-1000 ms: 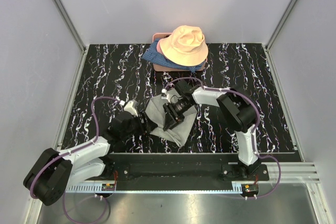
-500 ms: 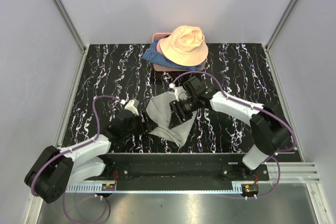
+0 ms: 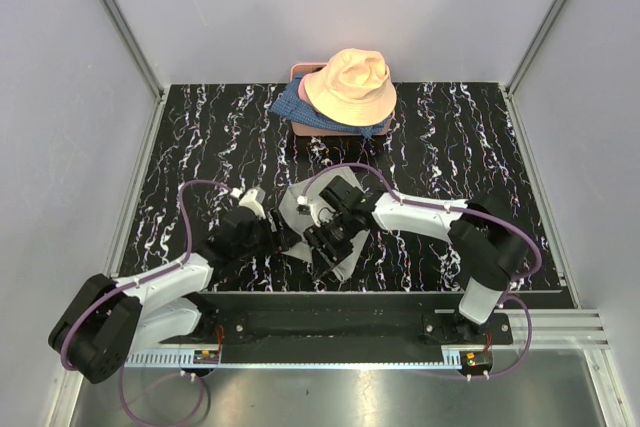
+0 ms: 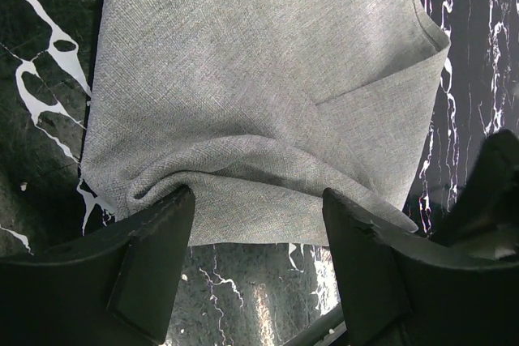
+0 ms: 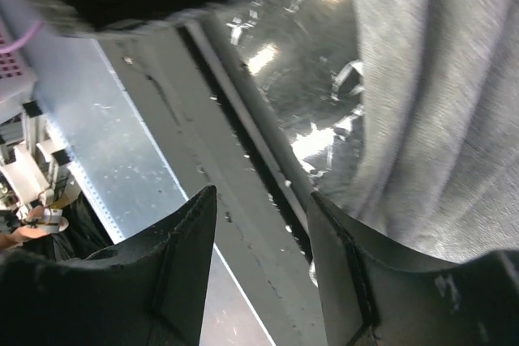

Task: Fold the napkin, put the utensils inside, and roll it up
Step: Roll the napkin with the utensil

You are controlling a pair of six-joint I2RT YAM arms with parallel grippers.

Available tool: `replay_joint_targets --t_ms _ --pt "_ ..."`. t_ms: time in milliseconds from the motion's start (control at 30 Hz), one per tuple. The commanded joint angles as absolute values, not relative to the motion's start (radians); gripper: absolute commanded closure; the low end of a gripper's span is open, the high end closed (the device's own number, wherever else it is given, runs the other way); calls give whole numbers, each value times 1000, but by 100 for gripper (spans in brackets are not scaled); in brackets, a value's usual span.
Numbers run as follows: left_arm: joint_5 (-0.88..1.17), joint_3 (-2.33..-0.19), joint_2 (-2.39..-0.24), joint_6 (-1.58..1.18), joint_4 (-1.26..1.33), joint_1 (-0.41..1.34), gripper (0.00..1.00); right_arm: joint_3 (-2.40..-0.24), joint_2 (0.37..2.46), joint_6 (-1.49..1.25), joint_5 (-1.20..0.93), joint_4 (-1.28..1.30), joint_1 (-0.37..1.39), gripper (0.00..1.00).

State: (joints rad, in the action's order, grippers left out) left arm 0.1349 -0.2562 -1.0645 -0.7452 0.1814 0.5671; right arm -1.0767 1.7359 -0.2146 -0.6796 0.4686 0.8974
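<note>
Over the napkin (image 4: pixel 243 79), 2 arms reaching low inward, left end effector (image 4: pixel 258 208) apart, right end effector (image 5: pixel 261 204) apart

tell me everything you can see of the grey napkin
The napkin is a plain light-grey woven cloth with no pattern, lying mostly flat on the black marbled table near its front edge. One corner looks folded over, leaving a diagonal crease, and the near edge is rumpled. The left gripper straddles that edge with open jaws, and the right gripper, also open, is beside its other side.

High rear overview facing down, two close wrist views sharing napkin (image 4: pixel 259 79)
</note>
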Motion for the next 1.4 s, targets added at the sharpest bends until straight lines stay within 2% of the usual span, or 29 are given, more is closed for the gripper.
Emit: replay_joint_targets --t_ms 0,800,1067,1267,1367 --pt "112 -278 -1081 -715 129 560 30 -1069 1753 -204 -595 506 893 43" --pt "117 -310 -1054 -681 71 560 30 -1008 1778 -141 -574 534 793 45" --pt "120 -333 -1049 -667 41 560 30 -1135 1652 -140 -614 601 793 44" --pt "126 -334 -1061 -670 51 560 30 -1227 1693 -89 -516 597 795 42" --pt "129 -334 -1071 -672 60 560 30 -1216 1729 -72 -464 497 795 41"
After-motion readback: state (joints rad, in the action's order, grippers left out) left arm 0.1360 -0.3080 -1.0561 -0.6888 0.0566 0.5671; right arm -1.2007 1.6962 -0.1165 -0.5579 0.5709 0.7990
